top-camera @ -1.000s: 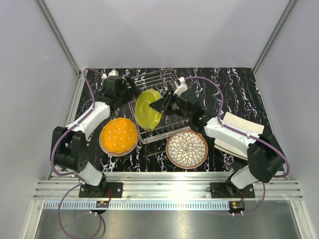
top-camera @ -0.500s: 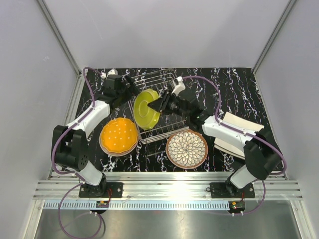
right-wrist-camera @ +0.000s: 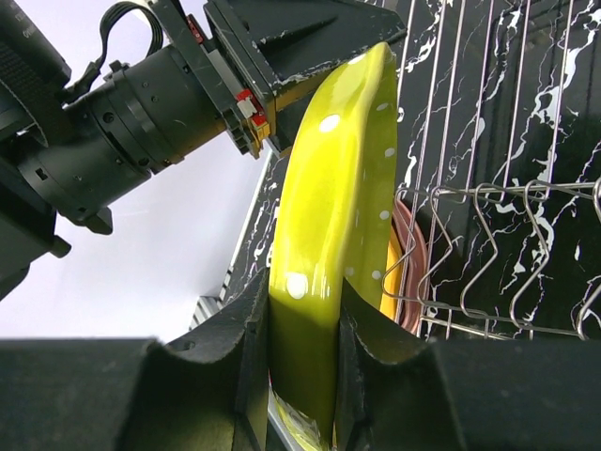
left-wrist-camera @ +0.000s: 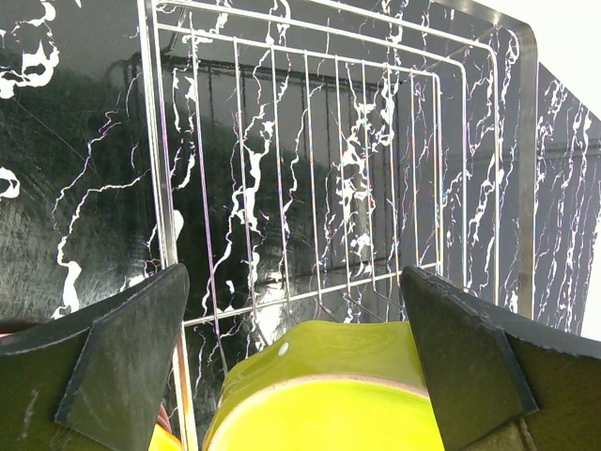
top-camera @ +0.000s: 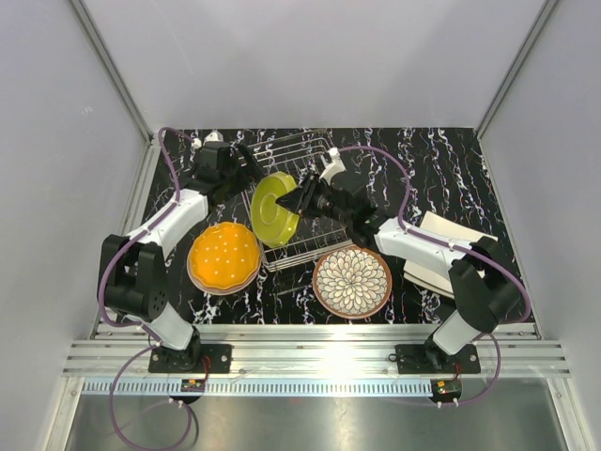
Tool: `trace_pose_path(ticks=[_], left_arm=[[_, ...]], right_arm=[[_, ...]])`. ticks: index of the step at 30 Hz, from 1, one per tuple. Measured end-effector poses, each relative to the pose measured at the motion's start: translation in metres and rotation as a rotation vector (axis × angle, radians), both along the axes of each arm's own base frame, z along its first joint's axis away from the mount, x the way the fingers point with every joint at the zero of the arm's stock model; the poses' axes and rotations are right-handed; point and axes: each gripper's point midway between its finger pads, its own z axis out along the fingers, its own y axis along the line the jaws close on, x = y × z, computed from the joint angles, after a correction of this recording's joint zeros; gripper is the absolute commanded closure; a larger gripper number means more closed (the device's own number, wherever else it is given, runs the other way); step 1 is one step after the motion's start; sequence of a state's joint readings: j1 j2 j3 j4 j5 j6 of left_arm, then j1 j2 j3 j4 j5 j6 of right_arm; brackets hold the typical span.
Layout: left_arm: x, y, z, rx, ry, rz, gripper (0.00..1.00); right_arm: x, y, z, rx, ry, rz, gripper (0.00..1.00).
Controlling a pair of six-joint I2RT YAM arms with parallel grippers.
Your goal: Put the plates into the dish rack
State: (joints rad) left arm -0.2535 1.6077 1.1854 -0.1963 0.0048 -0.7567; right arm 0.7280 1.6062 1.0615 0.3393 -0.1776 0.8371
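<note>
The right wrist cam shows what the top one does too: the right gripper [right-wrist-camera: 302, 329] is pinching the rim of the green plate [right-wrist-camera: 329, 216], holding it on edge. From above, that plate sits over the left side of the rack [top-camera: 315, 146], with the right arm stretched across. The left gripper [left-wrist-camera: 293, 362] gapes wide just beside the plate, its arm reaching in from the left.

Upright plate [top-camera: 272, 209] stands over the dish rack [top-camera: 319, 150], second plate [top-camera: 223, 256] left, third plate [top-camera: 352, 280] before.

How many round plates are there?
3. The right gripper holds a scalloped lime-green plate on edge over the silver wire dish rack; an orange dotted plate lies left of it; a brown-rimmed petal-patterned plate in front. Another may hide under the orange one.
</note>
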Motion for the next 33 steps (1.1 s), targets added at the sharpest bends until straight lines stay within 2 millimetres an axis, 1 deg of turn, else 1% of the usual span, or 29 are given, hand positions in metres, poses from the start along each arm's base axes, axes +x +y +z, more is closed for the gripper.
trace_pose_path(ticks=[3,6,11,15,18,21,25,27,29,31,33], left_arm=[[0.0,0.0,0.0,0.0,0.0,0.0,0.01],[0.0,0.0,0.0,0.0,0.0,0.0,0.01],[0.0,0.002,-0.001,0.004,0.002,0.0,0.01],[-0.004,0.014,-0.004,0.018,0.028,0.016,0.01],[-0.011,0.026,0.001,0.038,0.04,0.03,0.01],[-0.022,0.038,0.018,0.067,0.025,0.042,0.01],[-0.039,0.048,0.054,0.104,-0.042,0.037,0.01],[-0.051,0.053,0.073,0.123,-0.082,0.031,0.01],[-0.063,0.058,0.09,0.142,-0.121,0.026,0.01],[-0.073,0.063,0.102,0.162,-0.151,0.025,0.01],[-0.085,0.069,0.11,0.187,-0.173,0.026,0.01]], right_arm=[[-0.003,0.002,-0.003,-0.027,-0.019,0.009,1.0],[-0.01,0.007,-0.006,-0.093,-0.038,0.032,1.0],[-0.016,0.015,-0.002,-0.184,-0.1,0.062,1.0],[-0.018,0.023,-0.008,-0.278,-0.142,0.079,1.0],[-0.021,0.033,-0.015,-0.354,-0.166,0.089,1.0],[-0.024,0.041,-0.015,-0.422,-0.193,0.088,1.0],[-0.023,0.051,-0.018,-0.503,-0.213,0.071,1.0],[-0.022,0.056,-0.02,-0.533,-0.217,0.056,1.0],[-0.019,0.059,-0.019,-0.549,-0.218,0.042,0.94],[-0.015,0.063,-0.019,-0.565,-0.215,0.021,0.88],[-0.011,0.065,-0.021,-0.573,-0.209,0.003,0.77]])
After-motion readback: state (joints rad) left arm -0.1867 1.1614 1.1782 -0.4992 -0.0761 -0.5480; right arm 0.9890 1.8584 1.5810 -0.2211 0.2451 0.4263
